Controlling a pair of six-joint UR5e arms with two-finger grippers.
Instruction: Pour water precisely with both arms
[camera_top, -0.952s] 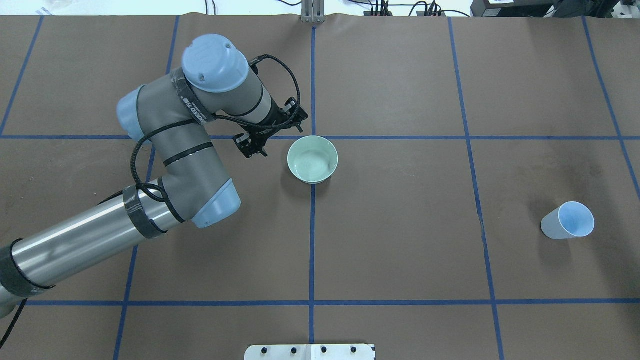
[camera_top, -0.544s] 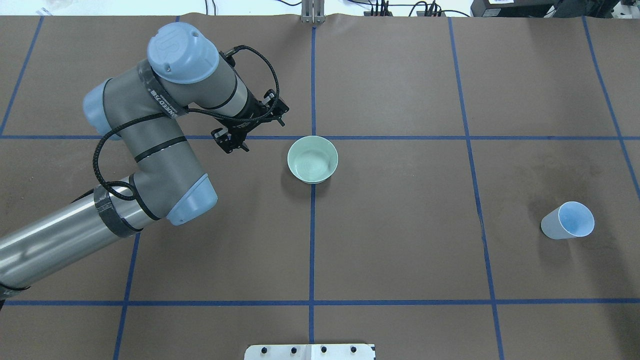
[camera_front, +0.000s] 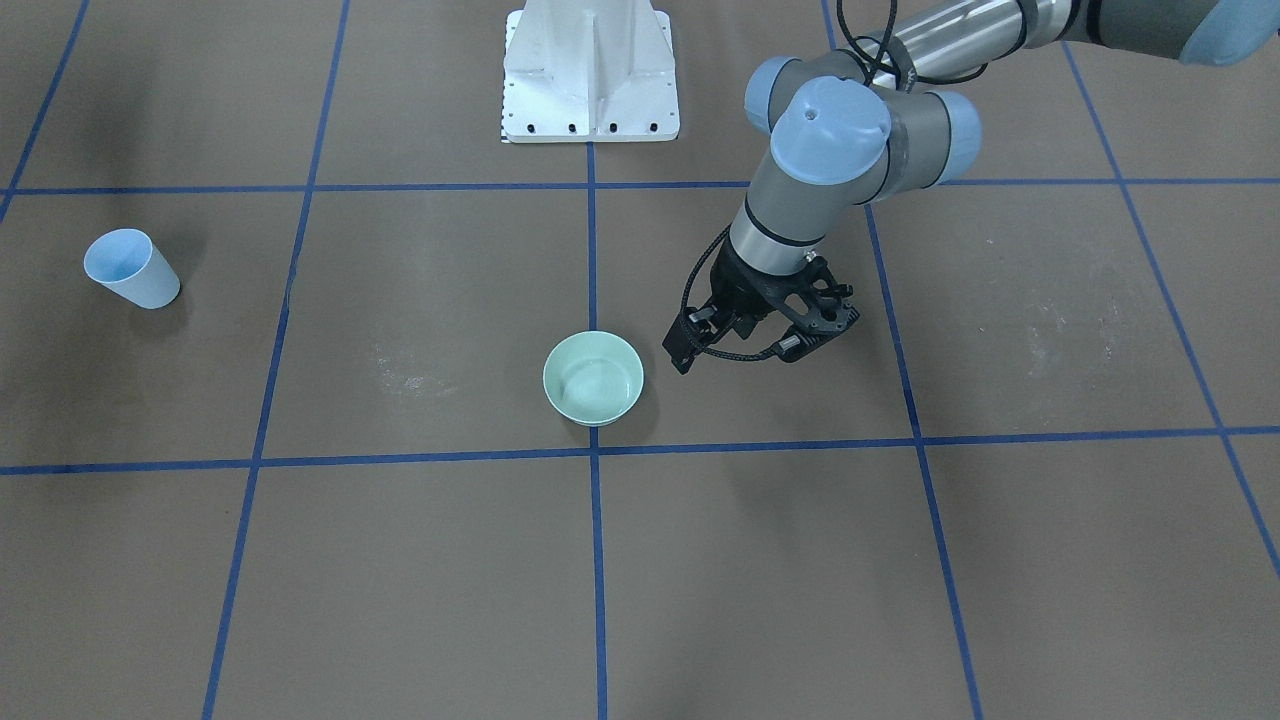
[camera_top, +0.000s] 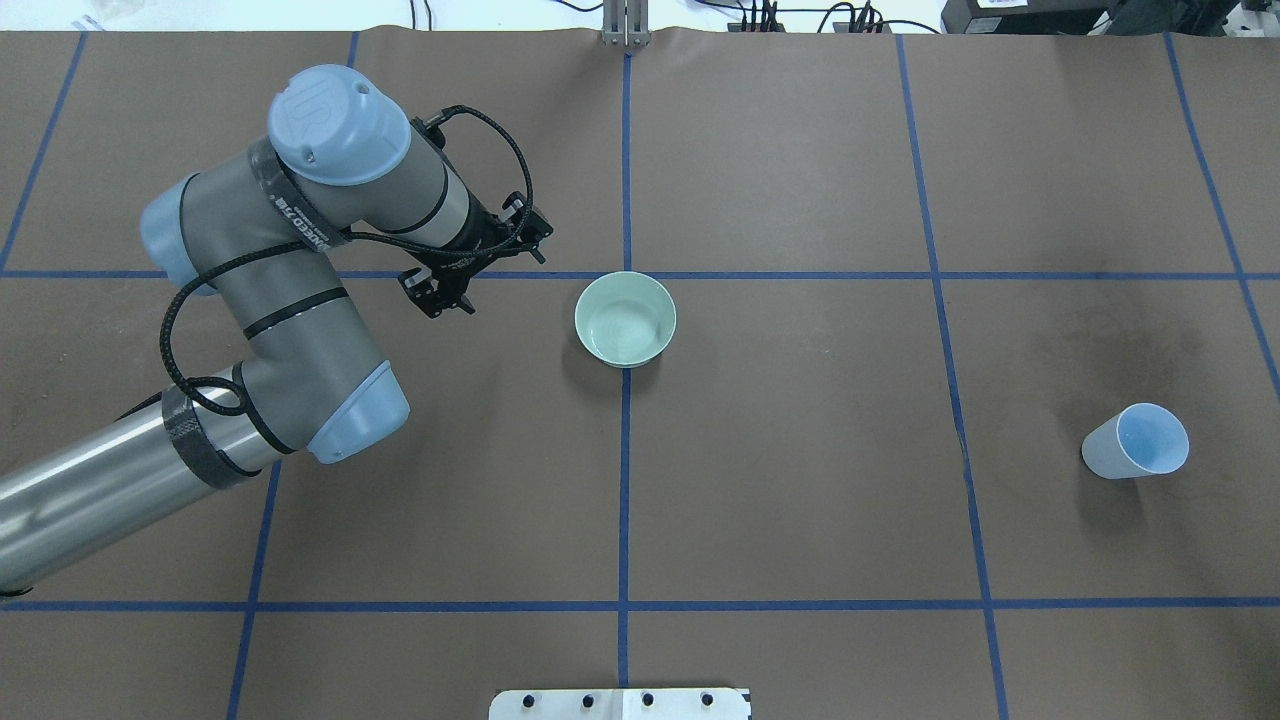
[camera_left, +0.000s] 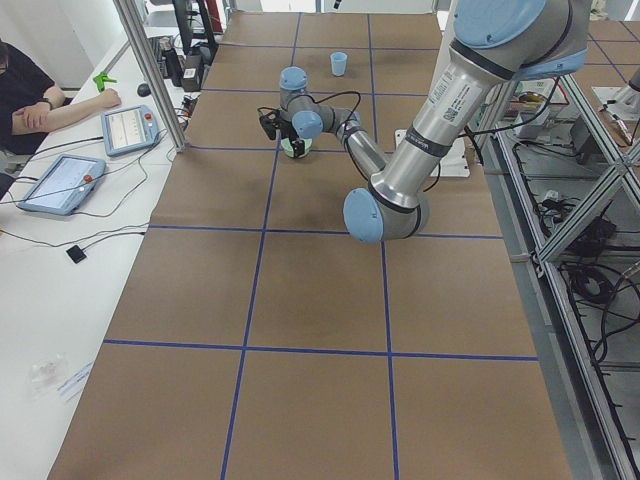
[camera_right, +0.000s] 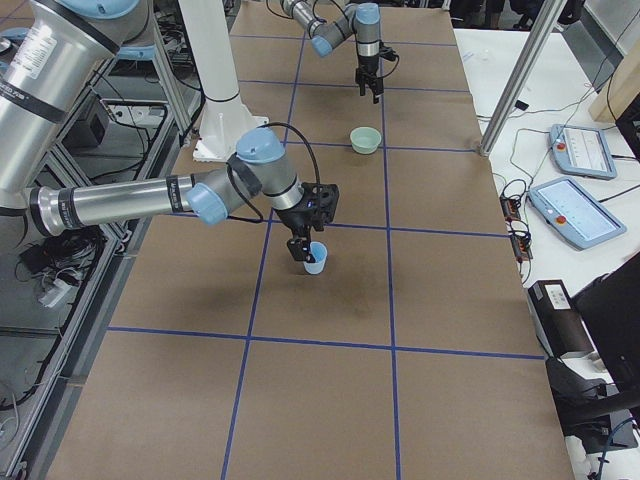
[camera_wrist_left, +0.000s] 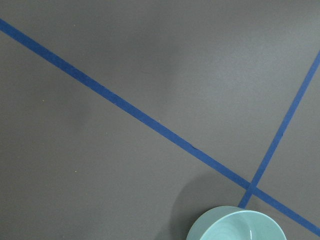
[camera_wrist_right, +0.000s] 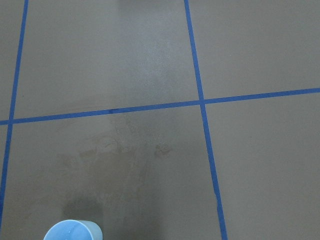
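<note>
A pale green bowl (camera_top: 625, 320) stands at the table's centre, also in the front view (camera_front: 593, 378); it looks empty. My left gripper (camera_top: 472, 268) hovers left of the bowl, apart from it, open and empty; the front view (camera_front: 765, 338) shows it too. A light-blue cup (camera_top: 1137, 442) stands upright far right. My right gripper (camera_right: 298, 250) shows only in the exterior right view, close beside the cup (camera_right: 316, 259); it is open. The right wrist view shows the cup's rim (camera_wrist_right: 72, 231) at its bottom edge.
Brown paper with blue tape grid lines covers the table (camera_top: 800, 500). Whitish dried stains (camera_front: 405, 378) lie beside the bowl, and a dark patch (camera_top: 1110, 345) beyond the cup. The white pedestal base (camera_front: 590, 70) stands at the robot's edge. Tablets and an operator (camera_left: 40, 100) are past the far edge.
My left arm has drawn back to the left, away from the bowl, widening the gap. The bowl and the cup have not moved.
</note>
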